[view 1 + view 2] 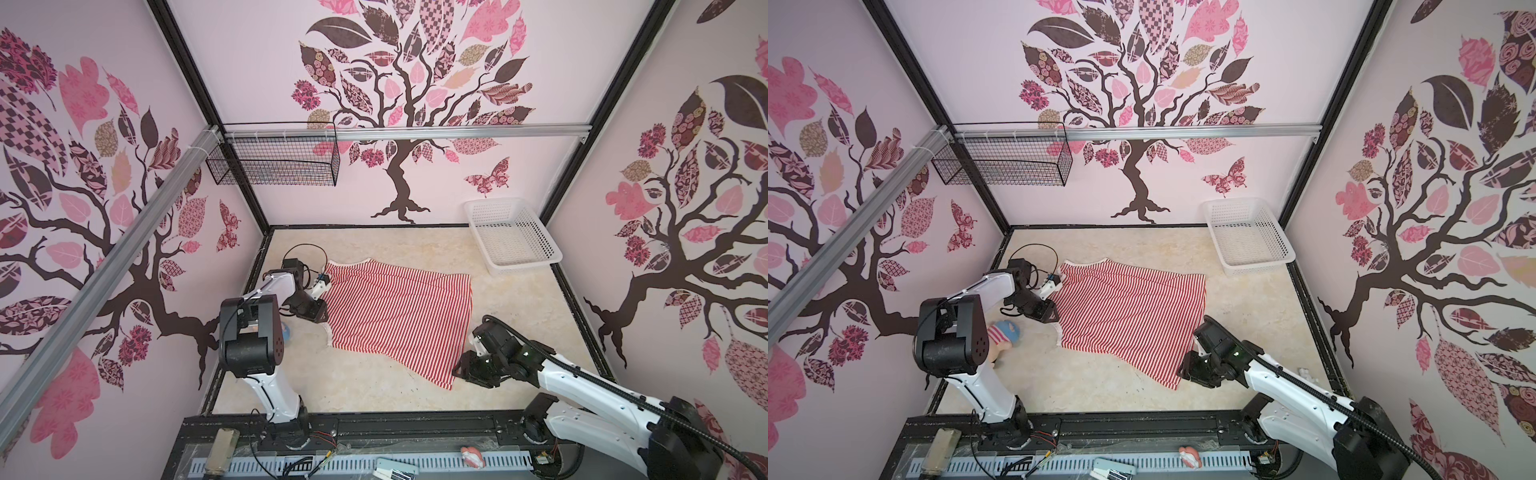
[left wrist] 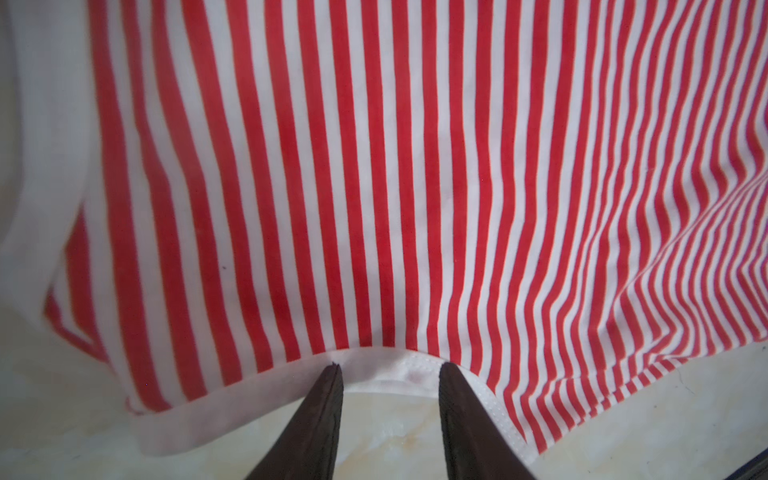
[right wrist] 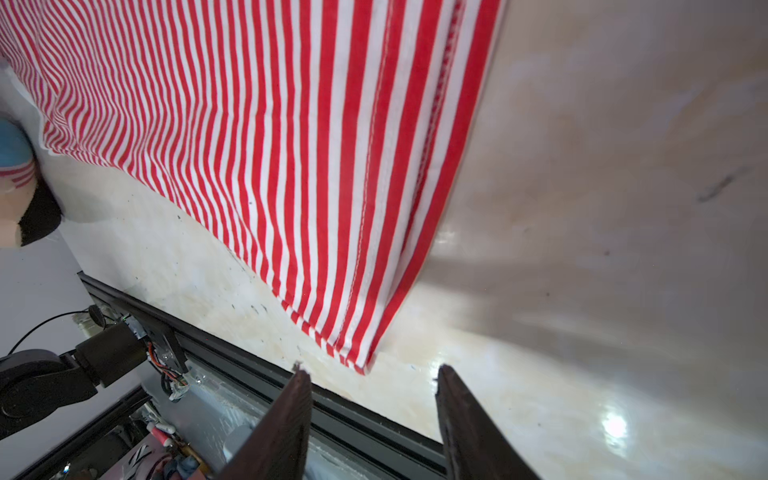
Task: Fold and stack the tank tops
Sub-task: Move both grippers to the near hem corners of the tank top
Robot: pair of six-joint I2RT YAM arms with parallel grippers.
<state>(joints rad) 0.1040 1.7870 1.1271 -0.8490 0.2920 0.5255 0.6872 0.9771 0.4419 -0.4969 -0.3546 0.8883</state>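
tank top [image 1: 399, 316] flat on table [image 1: 519, 307]

No text, label, brand, number or sign can be read on anything here.

Tank top [image 1: 399, 316] between tools

Beige marbled counter [image 1: 374, 386], black-framed. Lying on it: striped tank top [image 1: 399, 316] spread flat mid-counter; white plastic basket [image 1: 512, 237] in far right corner; plush doll [image 1: 1003, 338] near left edge, part-hidden by the arm.
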